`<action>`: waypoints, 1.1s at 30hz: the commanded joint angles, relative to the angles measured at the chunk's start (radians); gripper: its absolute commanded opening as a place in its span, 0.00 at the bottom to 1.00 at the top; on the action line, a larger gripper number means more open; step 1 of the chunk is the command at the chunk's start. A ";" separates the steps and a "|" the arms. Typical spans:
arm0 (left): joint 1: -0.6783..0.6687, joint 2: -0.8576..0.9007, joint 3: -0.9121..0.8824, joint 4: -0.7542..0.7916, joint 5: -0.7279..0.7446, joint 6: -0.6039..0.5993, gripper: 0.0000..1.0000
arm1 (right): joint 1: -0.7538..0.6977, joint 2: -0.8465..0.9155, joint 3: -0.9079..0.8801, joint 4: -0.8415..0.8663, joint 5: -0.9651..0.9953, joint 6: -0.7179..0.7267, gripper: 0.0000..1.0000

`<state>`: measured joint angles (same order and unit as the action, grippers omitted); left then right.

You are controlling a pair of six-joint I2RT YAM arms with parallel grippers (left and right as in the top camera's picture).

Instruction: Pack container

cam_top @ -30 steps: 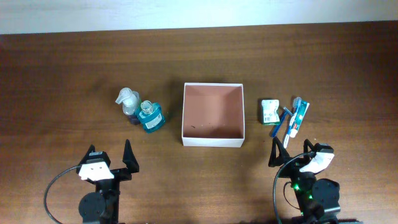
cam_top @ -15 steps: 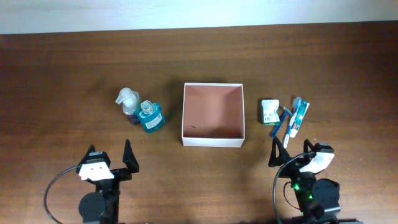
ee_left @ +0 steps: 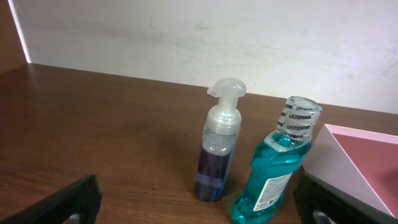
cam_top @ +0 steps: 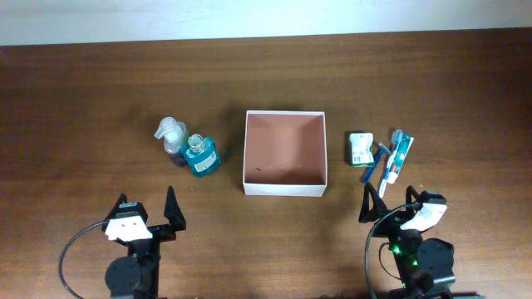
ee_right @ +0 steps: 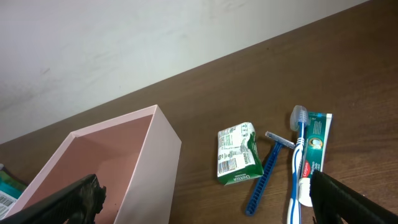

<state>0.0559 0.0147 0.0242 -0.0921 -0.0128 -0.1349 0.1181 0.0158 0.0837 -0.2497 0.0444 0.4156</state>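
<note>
Left jaws: your left gripper [cam_top: 147, 208] stands spread as wide as it goes, with nothing between the fingers and nothing touched.
Right jaws: your right gripper [cam_top: 391, 206] is just as wide apart, also bare and touching nothing.
Left gripper position: nearer you than the container [cam_top: 283, 189] and off to its left, well apart from it.
Right gripper position: nearer you than the container and off to its right, well apart from it.
Container position: mid-table, between your two arms and beyond them.
Container facing: mouth straight up, with the reddish-brown floor on show and nothing inside.
Container axis: you get no clear long axis, since it is close to square; its walls run parallel to the far edge of the table [cam_top: 83, 91].
Left of container: a clear pump bottle [cam_top: 170, 134] with purple liquid stands upright. A blue mouthwash bottle [cam_top: 200, 154] stands upright between it and the container, just beside the pump bottle.
Right of container: a small green packet [cam_top: 360, 149] lies nearest the wall. Further out lie a blue razor [cam_top: 371, 166], a toothbrush [cam_top: 391, 162] and a toothpaste tube [cam_top: 400, 158], close together.
</note>
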 commanded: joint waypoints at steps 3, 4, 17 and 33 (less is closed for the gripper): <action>0.004 -0.009 -0.011 0.004 -0.010 0.016 0.99 | -0.007 -0.011 -0.007 0.000 0.013 0.002 0.98; 0.004 -0.009 -0.011 0.004 -0.010 0.016 0.99 | -0.007 -0.011 -0.007 0.000 0.013 0.001 0.98; 0.004 -0.009 -0.010 0.113 0.351 0.016 0.99 | -0.007 -0.011 -0.007 0.000 0.013 0.001 0.98; 0.004 0.200 0.465 -0.133 0.617 0.080 0.99 | -0.007 -0.011 -0.007 0.000 0.013 0.001 0.98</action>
<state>0.0578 0.1078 0.2943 -0.1261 0.5980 -0.1360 0.1181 0.0158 0.0837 -0.2489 0.0444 0.4156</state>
